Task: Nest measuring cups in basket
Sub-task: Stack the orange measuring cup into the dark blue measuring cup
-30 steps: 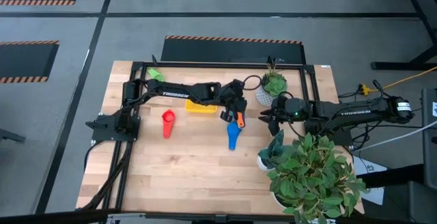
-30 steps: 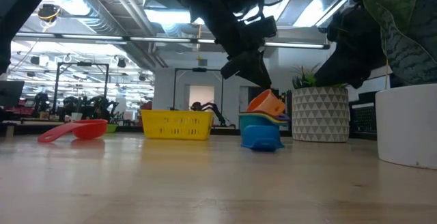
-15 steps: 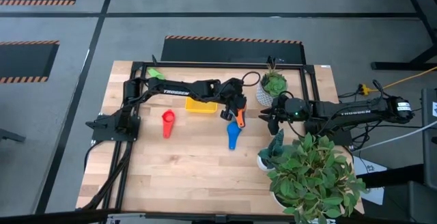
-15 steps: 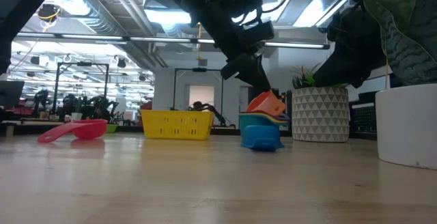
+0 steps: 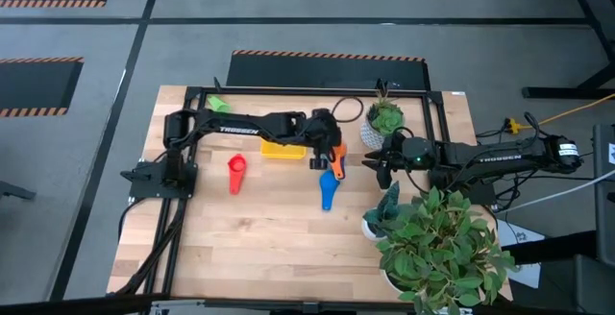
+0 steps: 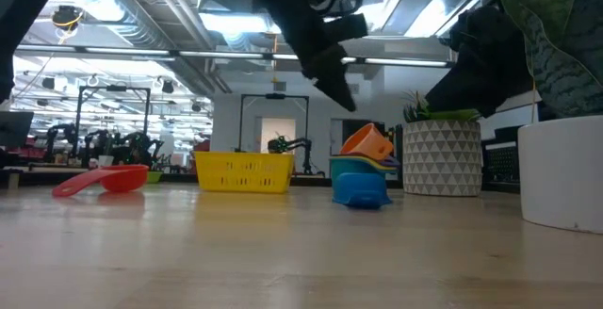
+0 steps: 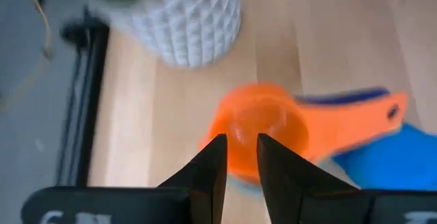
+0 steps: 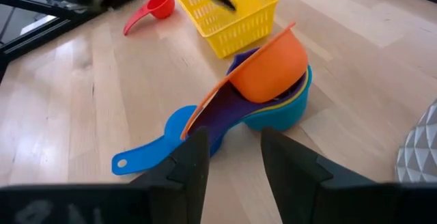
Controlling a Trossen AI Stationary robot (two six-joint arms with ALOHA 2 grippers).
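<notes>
Resting tilted atop stack, orange cup (image 8: 270, 63) (purple cup (image 8: 225, 118) visible beneath)

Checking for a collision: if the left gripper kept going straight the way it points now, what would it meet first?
Most likely the orange cup, tilted atop the nested stack: the left gripper points straight at its bowl, fingers nearly closed, with nothing between. Depth is unclear.

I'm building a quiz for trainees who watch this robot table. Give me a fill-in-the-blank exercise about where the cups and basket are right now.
1. The top cup of the nested stack is coloured ____.
2. The red cup lies alone on the ____, outside the basket.
3. The yellow basket holds ____ cups.
4. The left gripper hangs above the stack and grips ____.

Missing words: orange; table; no; nothing
</notes>
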